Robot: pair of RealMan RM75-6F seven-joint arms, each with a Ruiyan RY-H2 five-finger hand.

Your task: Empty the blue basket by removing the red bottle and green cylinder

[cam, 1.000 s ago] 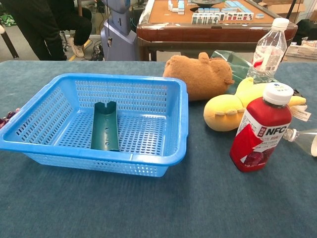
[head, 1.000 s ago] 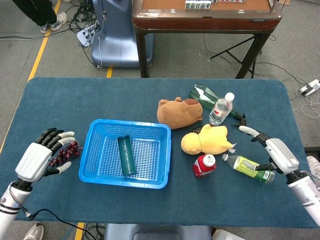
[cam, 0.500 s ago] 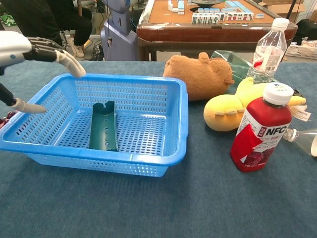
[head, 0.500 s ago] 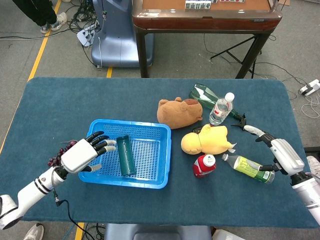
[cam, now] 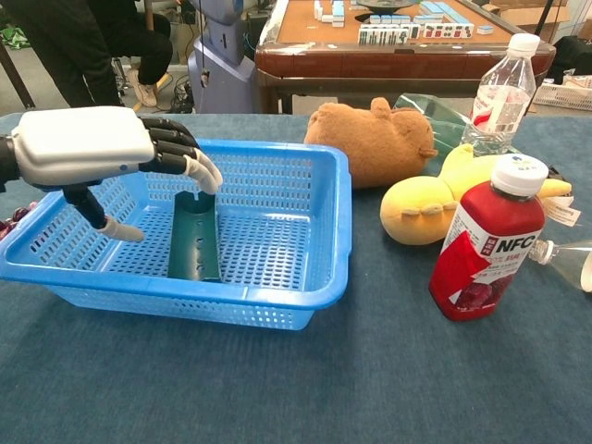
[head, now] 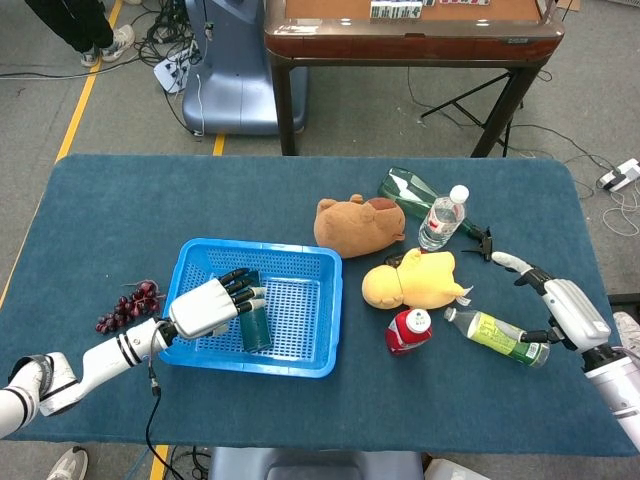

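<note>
Left robot hand (cam: pixel 88 148) open, empty, over blue basket (head: pixel 300 362) to grab green cylinder (cam: pixel 195 237); red bottle (head: pixel 408 331) out at 3 o'clock.

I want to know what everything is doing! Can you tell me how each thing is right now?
Blue basket: upright, holding only the green cylinder.
Green cylinder: lying flat in the basket.
Red bottle: standing on the table, capped.
Clear water bottle: standing, capped.
Green-label bottle: lying down.
Left robot hand: open, over the cylinder.
Right robot hand: open, holding nothing.
</note>
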